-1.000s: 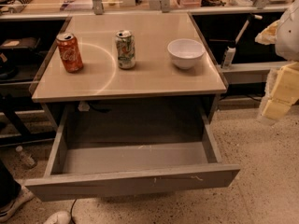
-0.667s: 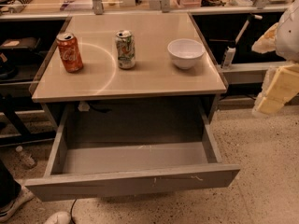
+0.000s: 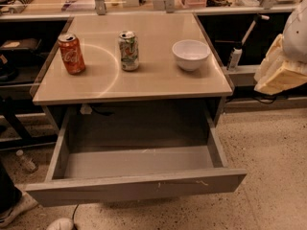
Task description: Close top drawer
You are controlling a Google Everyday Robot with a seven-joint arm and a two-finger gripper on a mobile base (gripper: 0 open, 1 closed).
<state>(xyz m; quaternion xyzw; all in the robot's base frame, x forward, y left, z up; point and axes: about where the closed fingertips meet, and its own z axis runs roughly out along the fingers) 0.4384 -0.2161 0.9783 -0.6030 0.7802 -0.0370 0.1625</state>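
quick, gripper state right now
gripper: cannot be told; it sits at the right edge, beside the table, apart from the open top drawer.

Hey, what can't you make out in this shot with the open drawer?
Camera view:
Tool, right edge beside the table: cut off by the frame.
Drawer back: shadowed under the table.
Below the drawer: hidden by its front.

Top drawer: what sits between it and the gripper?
In the camera view the gripper hangs at the right edge, off the open top drawer. Between them: only speckled floor and the right front corner of the countertop.
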